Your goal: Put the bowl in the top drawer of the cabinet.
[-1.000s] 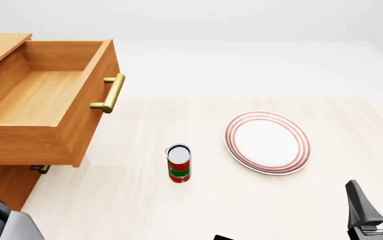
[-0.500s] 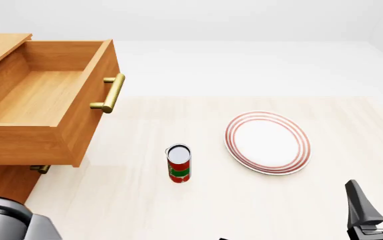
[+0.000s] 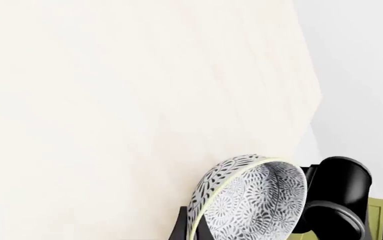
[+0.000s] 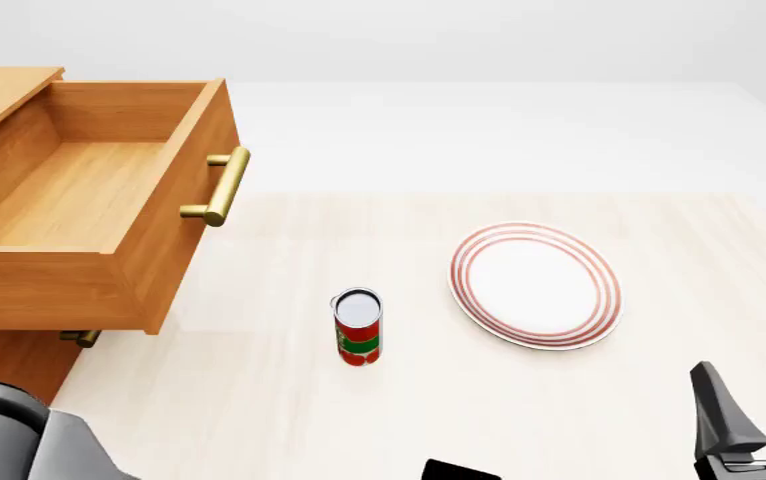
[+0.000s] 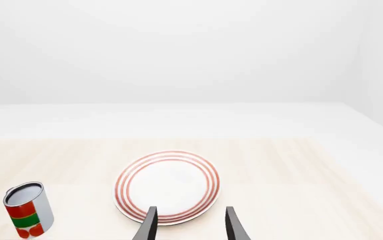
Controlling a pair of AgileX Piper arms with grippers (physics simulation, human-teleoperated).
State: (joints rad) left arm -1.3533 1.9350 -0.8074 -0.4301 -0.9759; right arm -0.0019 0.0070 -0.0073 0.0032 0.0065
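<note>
Left arm shifted; flower-patterned bowl sits tilted in left claw.

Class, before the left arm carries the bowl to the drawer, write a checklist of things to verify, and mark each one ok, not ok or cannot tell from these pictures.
1. Bowl held by the left gripper: ok; a dark finger shows at its rim in the left wrist view.
2. Grip firm enough for the carry: cannot tell; the bowl is tilted on edge and little of the gripper shows.
3. Top drawer open: ok.
4. Drawer has room: ok; its floor is bare.
5. Can and plate out of the way: ok; both stand right of the drawer.
6. Right gripper clear of the drawer: ok; open, near the plate.
</note>
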